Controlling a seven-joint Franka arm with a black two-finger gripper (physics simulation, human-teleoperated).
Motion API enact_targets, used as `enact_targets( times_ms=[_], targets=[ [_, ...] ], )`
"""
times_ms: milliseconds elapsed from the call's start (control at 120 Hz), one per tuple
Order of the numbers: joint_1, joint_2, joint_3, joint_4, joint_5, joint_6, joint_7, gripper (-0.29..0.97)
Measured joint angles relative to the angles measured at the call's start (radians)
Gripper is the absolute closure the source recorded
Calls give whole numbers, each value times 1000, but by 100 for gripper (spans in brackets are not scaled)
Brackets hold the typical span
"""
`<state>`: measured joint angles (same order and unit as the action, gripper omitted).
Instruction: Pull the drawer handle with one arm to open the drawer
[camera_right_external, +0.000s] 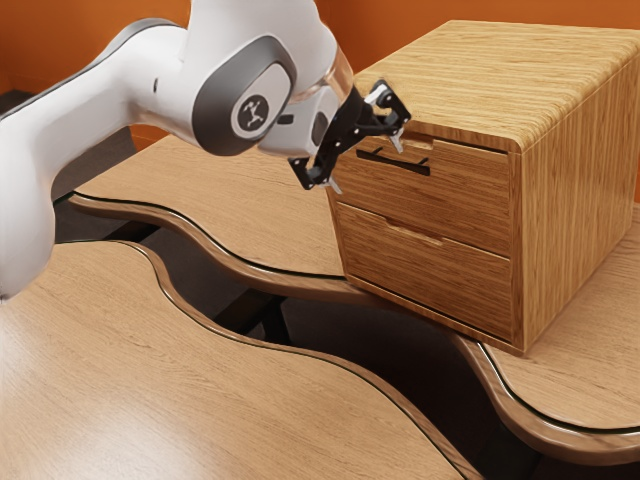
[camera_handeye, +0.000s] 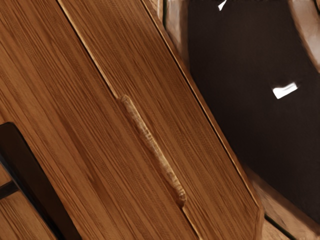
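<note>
Two drawers front the wooden cabinet (camera_right_external: 560, 180) on the table (camera_right_external: 240, 210). The upper drawer (camera_right_external: 460, 195) carries a dark handle (camera_right_external: 395, 160), and my gripper (camera_right_external: 365, 162) hangs right at it. It is spread wide, with nothing clamped. One fingertip (camera_right_external: 397, 142) sits just above the handle, the other off the cabinet's edge toward the exterior view's left. The lower drawer (camera_right_external: 440, 265) has only a notch in its top edge, no handle.

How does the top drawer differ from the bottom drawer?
The top drawer has a dark handle; the bottom drawer has only a notch, no handle. The gripper is at the top drawer, away from the bottom drawer. Both have matching wooden fronts.
</note>
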<state>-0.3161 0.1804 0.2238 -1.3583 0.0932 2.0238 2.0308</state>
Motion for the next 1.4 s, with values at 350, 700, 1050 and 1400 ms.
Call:
enact_targets(
  times_ms=[350, 700, 1050, 1400],
  targets=[
    [20, 23, -1, -44, -6, 55, -15, -1],
    [10, -97, -1, -208, 8, 90, -23, 1],
    [-10, -269, 2, -383, 22, 97, -27, 5],
    [-174, -426, 150, -539, 71, 102, -30, 0]
  ],
)
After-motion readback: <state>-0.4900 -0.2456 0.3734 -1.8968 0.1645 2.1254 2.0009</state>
